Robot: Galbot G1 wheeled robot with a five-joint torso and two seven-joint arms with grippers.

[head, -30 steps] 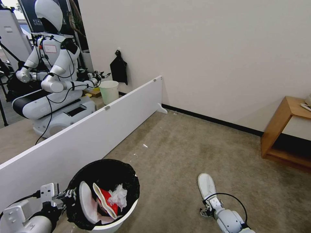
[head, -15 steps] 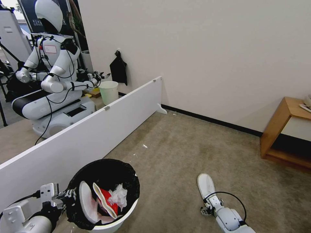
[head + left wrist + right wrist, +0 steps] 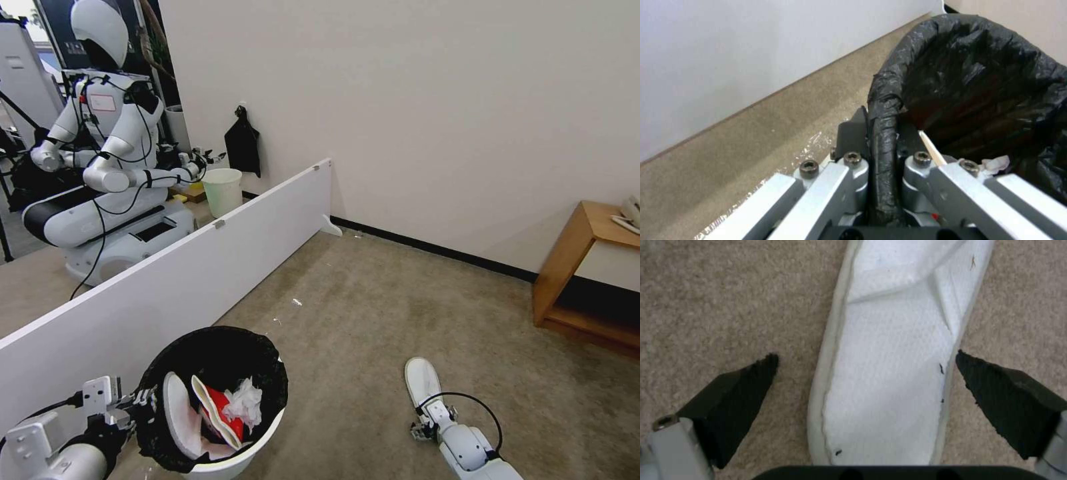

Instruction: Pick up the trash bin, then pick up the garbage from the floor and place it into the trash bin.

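Note:
The trash bin (image 3: 263, 433), white with a black bag over its rim (image 3: 978, 76), hangs at the lower left of the head view. My left gripper (image 3: 143, 403) is shut on its rim (image 3: 882, 143), one finger inside and one outside. Inside lie a white slipper (image 3: 177, 417), a crushed red-white cup (image 3: 217, 410) and white tissue (image 3: 243, 400). On the carpet at the lower right lies another white slipper (image 3: 423, 383). My right gripper (image 3: 427, 430) is open right over its heel end, with a black finger (image 3: 735, 390) on each side of the slipper (image 3: 893, 380), apart from it.
A long white partition board (image 3: 200, 267) runs along the left. Behind it stand another robot (image 3: 107, 173) and a pale unlined bin (image 3: 223, 190). A wooden side table (image 3: 587, 267) stands at the right against the wall. Small white scraps (image 3: 297, 302) lie on the carpet.
My right gripper has dropped slightly lower over the slipper's heel. The whole view has shifted a little to the left. The left gripper and bin are unchanged.

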